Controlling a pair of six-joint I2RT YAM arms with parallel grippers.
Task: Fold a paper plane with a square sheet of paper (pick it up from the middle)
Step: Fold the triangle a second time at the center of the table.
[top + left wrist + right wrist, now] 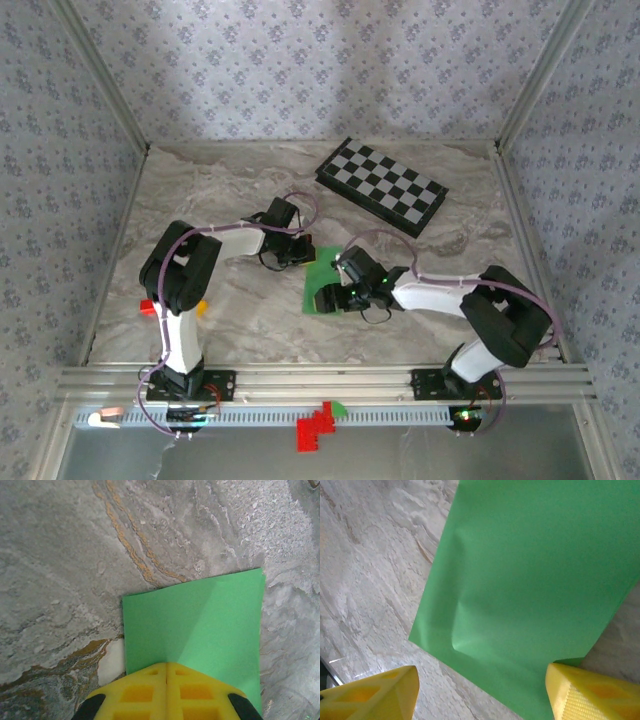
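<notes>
The square sheet of paper point(322, 281) is bright green and lies on the marble table between the two arms. My left gripper point(296, 252) is shut. In the left wrist view its joined yellow fingertips point(166, 664) sit over the near edge of the sheet point(200, 625); whether they pinch the paper I cannot tell. My right gripper point(347, 291) is open and hangs low over the sheet point(535, 580). Its left finger point(370, 695) is above bare table and its right finger point(590, 692) is at the paper's edge. The sheet bulges slightly near that corner.
A black-and-white checkerboard point(381, 185) lies at the back right. A small yellow block point(201, 308) and a red piece point(148, 306) sit by the left arm's base. Red bricks point(316, 425) and a tiny green piece point(339, 407) rest on the front rail. Wallpapered walls enclose the table.
</notes>
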